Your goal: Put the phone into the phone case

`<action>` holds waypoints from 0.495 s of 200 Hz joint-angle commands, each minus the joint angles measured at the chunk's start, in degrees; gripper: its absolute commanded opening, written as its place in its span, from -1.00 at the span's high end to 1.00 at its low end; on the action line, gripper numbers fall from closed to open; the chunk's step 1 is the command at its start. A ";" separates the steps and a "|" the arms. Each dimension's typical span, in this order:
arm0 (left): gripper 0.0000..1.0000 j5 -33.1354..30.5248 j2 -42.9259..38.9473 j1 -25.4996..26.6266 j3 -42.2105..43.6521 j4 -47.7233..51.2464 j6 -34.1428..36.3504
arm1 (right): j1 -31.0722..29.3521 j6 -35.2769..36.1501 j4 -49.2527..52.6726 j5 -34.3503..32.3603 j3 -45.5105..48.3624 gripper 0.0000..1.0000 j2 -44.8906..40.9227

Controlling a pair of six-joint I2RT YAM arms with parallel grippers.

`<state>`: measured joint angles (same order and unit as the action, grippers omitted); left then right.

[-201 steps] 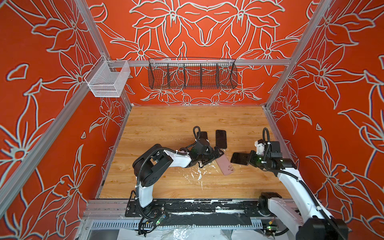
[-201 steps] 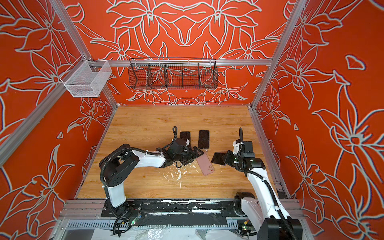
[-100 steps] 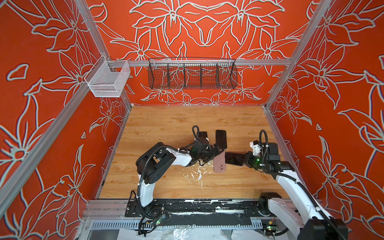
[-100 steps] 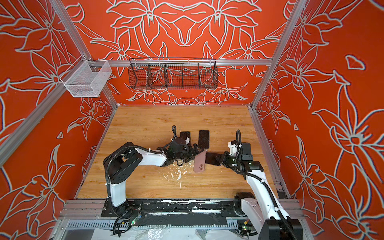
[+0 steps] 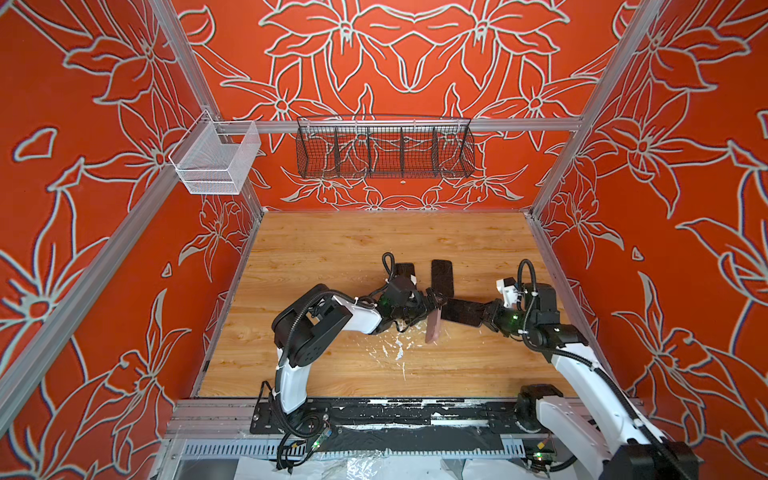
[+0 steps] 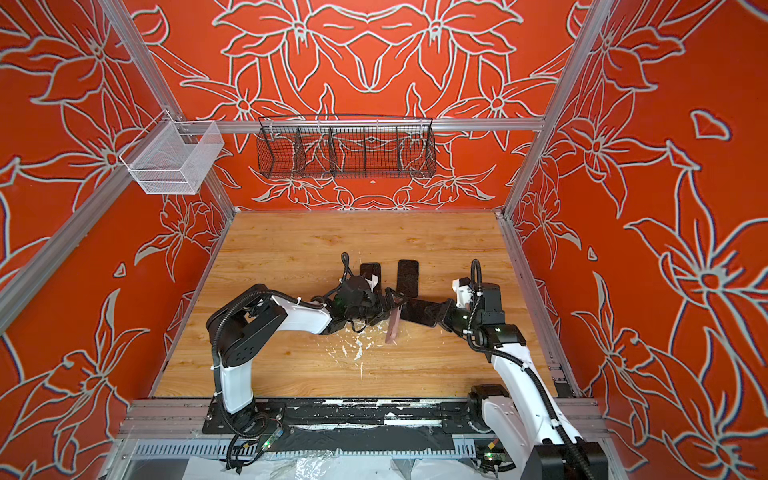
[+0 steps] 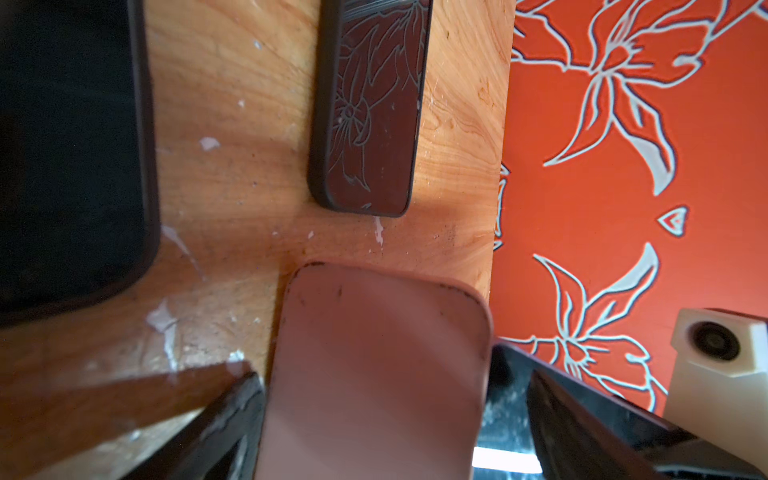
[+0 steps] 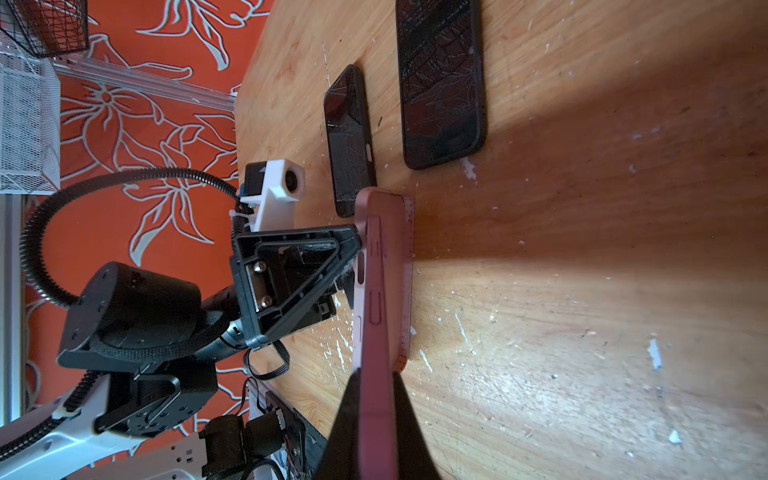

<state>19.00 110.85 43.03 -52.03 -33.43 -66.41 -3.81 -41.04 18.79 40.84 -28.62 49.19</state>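
The pink phone case (image 5: 433, 328) (image 6: 392, 328) stands tipped up on its edge on the wood. My left gripper (image 5: 436, 305) (image 7: 386, 370) is around it without gripping it, with the jaws spread wide. The left wrist view shows the case's plain back (image 7: 374, 353) filling the space between both fingers. My right gripper (image 5: 488, 313) (image 8: 376, 374) is shut on one end of the phone (image 5: 463, 312) (image 8: 374, 332), which has a dark screen and pink sides. The phone's free end lies against the case (image 8: 405, 266).
Two dark cased phones (image 5: 441, 276) (image 5: 405, 270) lie flat just behind the grippers, one partly under my left wrist. A black wire basket (image 5: 384, 147) and a white mesh basket (image 5: 216, 160) hang on the walls. White flecks dot the wooden floor (image 5: 374, 374).
The case lay flat a second ago and now stands on edge between my left gripper's open jaws. My right gripper has carried the phone leftward until it meets the case.
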 commanded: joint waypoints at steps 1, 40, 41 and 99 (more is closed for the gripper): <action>-0.95 -1.25 -0.74 -0.87 1.77 5.89 2.53 | -3.58 -2.15 -3.91 -1.30 -0.45 1.00 0.62; -0.96 -0.61 -3.31 -2.19 2.86 5.48 4.19 | -9.03 -3.09 -5.98 -5.42 -1.42 1.00 3.78; -0.95 -0.53 -3.38 -2.21 2.92 5.39 4.23 | -9.11 -3.09 -5.97 -5.42 -1.47 1.00 3.88; -0.95 0.60 -8.44 -4.72 4.38 9.24 9.85 | -11.22 -1.22 -2.81 -9.32 -5.30 1.00 5.42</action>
<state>20.01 106.43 39.29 -48.66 -29.63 -61.10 -14.61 -42.94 15.94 34.26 -29.74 55.53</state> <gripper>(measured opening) 0.978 0.101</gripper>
